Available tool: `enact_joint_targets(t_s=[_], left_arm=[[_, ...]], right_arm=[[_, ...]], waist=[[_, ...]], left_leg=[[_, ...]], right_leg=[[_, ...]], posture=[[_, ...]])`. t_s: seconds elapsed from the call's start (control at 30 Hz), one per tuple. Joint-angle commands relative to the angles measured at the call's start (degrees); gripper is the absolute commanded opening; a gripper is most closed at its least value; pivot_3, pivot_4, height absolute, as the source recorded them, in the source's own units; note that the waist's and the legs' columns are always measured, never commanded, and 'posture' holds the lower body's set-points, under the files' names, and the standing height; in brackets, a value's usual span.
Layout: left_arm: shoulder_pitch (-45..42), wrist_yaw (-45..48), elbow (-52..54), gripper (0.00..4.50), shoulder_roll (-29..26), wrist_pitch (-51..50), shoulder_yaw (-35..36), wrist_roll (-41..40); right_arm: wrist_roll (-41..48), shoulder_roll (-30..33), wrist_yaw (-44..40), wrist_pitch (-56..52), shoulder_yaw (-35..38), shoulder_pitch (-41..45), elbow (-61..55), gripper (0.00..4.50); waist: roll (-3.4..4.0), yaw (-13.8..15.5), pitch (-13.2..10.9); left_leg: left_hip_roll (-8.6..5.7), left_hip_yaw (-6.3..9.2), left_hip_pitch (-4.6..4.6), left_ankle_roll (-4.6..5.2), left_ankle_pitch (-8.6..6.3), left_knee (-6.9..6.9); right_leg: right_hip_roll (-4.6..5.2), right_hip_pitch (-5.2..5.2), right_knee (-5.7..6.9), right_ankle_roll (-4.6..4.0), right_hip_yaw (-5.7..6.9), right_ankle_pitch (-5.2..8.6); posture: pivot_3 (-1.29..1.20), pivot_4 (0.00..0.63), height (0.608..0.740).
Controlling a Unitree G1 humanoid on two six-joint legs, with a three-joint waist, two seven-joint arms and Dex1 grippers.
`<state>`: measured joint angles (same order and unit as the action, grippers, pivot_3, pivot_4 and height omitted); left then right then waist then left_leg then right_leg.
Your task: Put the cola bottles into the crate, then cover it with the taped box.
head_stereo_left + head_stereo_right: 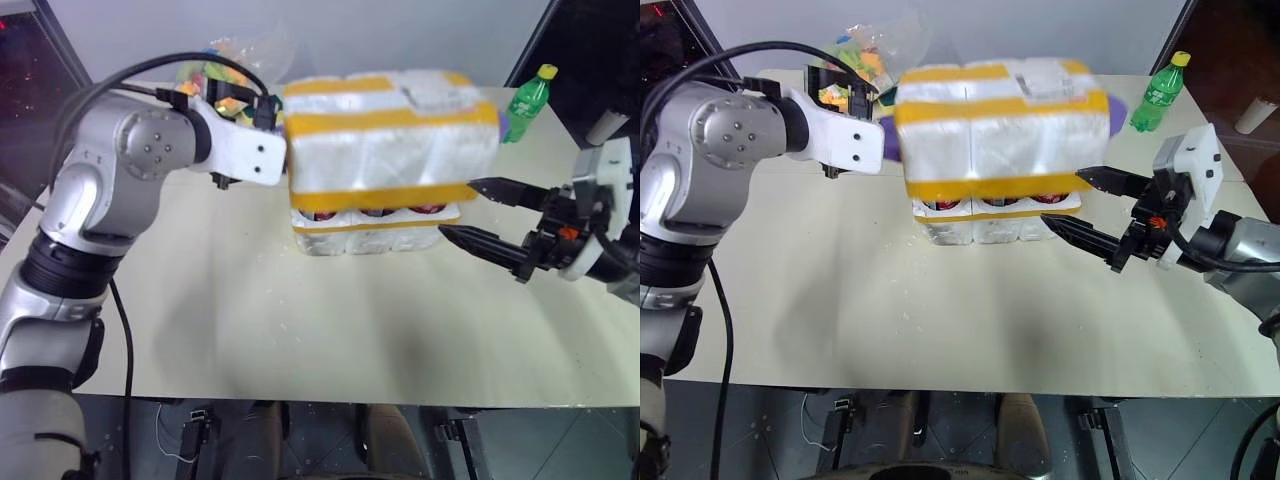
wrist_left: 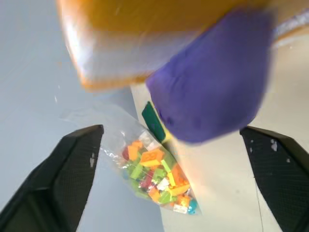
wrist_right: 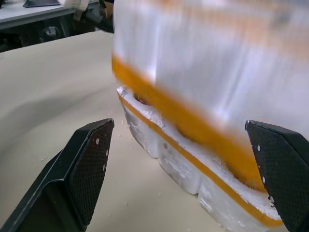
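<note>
The taped box [image 1: 390, 130], white foam with wide yellow bands, shows blurred directly over the crate [image 1: 370, 238]. Whether it rests on the crate I cannot tell. In the gap under the box's front edge I see the red caps of the cola bottles [image 1: 378, 211] standing in the crate's wells. My left gripper [image 2: 171, 129] is at the box's left end, open, with nothing between its fingers. My right gripper [image 1: 455, 207] is open at the crate's right end, one finger level with the box's lower yellow band, the other beside the crate wall.
A green plastic bottle [image 1: 528, 102] with a yellow cap stands at the back right. A clear bag of coloured bricks [image 1: 215, 75] lies at the back left, and purple pieces stick out from the box's two ends. The beige table [image 1: 250, 320] stretches bare toward me.
</note>
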<state>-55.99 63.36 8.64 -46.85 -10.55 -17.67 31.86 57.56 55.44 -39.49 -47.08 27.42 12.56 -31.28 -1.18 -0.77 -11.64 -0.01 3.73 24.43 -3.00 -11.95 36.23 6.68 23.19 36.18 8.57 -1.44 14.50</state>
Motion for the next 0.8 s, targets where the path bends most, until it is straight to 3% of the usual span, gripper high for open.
enact_joint_targets(t_s=[0.03, 0.13, 0.27, 0.37, 0.47, 0.6, 0.8], left_arm=[[0.9, 1.3, 4.6, 4.44, 0.7, -4.8, 3.5, -2.5], [4.3, 4.4, 8.4, 4.44, -0.2, -11.5, 7.6, -7.5], [10.9, 10.7, 13.5, 4.44, -1.7, -27.6, 15.4, -18.1], [11.8, 17.2, 13.6, 4.44, 0.3, -43.4, 25.6, -34.8], [13.2, 26.8, 7.9, 4.44, -3.0, -48.6, 34.5, -50.0], [12.8, 29.1, -1.9, 4.44, -9.4, -49.6, 32.8, -57.6], [11.9, 28.2, -9.1, 4.44, -11.0, -41.3, 25.1, -58.2]], right_arm=[[0.9, 0.2, 0.0, 0.8, 1.2, 0.9, -0.9, 4.5], [1.1, 1.0, -0.2, 0.2, 1.9, 0.8, -0.6, 4.5], [0.3, 2.8, -1.6, -0.5, 3.4, -0.6, -0.5, 4.5], [-0.8, 4.7, -4.1, -0.9, 5.4, -3.2, 0.4, 4.5], [-4.4, 7.1, -8.3, 0.5, 6.0, -6.2, 2.7, 4.5], [-9.1, 9.3, -12.7, 3.0, 5.1, -7.9, 7.7, 4.5], [-10.9, 9.6, -14.6, 2.7, 4.5, -5.6, 13.6, 4.5]], waist=[[0.0, 0.0, 0.0], [0.0, -0.1, 0.0], [0.03, -0.4, 0.0], [0.02, 0.1, 0.0], [-0.01, -0.1, 0.0], [0.04, -0.3, 0.0], [0.03, -0.1, 0.0]], left_leg=[[0.0, 0.0, 0.0, 0.0, 0.0, 0.0], [0.0, 0.01, 0.0, 0.0, 0.0, 0.0], [0.01, 0.01, -0.06, 0.01, 0.0, -0.04], [0.01, 0.05, -0.03, 0.0, 0.0, 0.01], [0.01, 0.06, -0.01, 0.0, 0.0, 0.07], [0.02, 0.04, -0.16, 0.0, 0.0, 0.0], [0.02, 0.02, -0.14, 0.0, 0.0, 0.03]], right_leg=[[0.0, 0.0, 0.0, 0.0, 0.0, 0.0], [0.0, 0.0, 0.01, 0.0, 0.0, 0.0], [-0.02, 0.02, 0.06, -0.01, 0.0, 0.01], [-0.03, 0.0, 0.07, -0.01, 0.02, 0.01], [-0.02, -0.06, 0.0, -0.01, 0.04, 0.01], [-0.02, -0.08, 0.05, -0.06, 0.03, 0.03], [-0.02, -0.12, 0.02, -0.11, 0.01, 0.06]], posture=[[0.0, 0.15, 0.739], [0.0, 0.15, 0.739], [0.0, 0.15, 0.739], [0.0, 0.15, 0.739], [0.0, 0.15, 0.739], [0.0, 0.15, 0.739], [0.0, 0.15, 0.739]])
